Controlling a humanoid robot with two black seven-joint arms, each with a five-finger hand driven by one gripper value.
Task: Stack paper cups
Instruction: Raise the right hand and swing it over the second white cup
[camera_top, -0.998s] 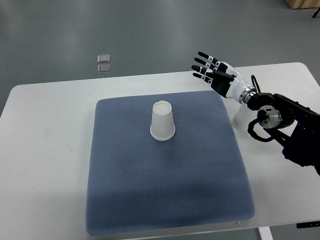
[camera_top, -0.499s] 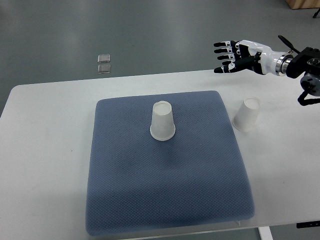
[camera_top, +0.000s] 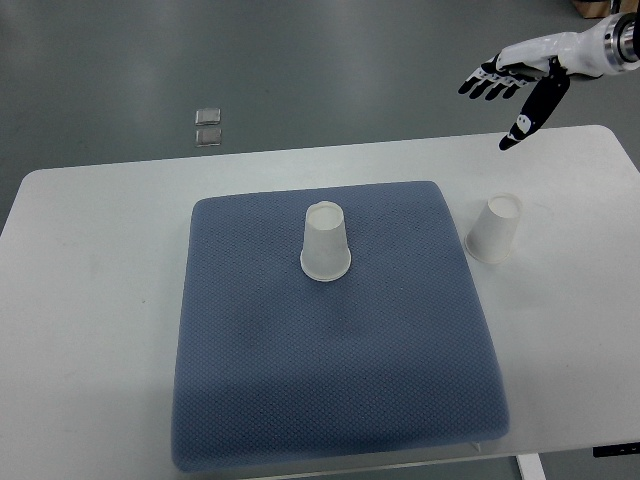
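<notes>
Top view: a white table (camera_top: 90, 300) is seen from above, with a blue-grey padded mat (camera_top: 330, 400) laid across its middle. One paper cup (camera_top: 326, 243) is stood upside down on the mat, toward its far half, the wide rim resting on the fabric. A second paper cup (camera_top: 494, 229) is also set upside down, on the bare table just beside the mat's right edge; it is not touching the mat as far as can be seen. The two cups are well apart and not stacked.

The right hand (camera_top: 524, 70) is held in the air at the upper right corner, over the floor beyond the table's far edge, well apart from both cups. Its fingers (camera_top: 487, 82) are spread and released, with nothing grasped; the thumb is pointed down toward the table.

Two small clear squares (camera_top: 208, 127) are noted on the grey floor (camera_top: 330, 60) past the far table edge.
</notes>
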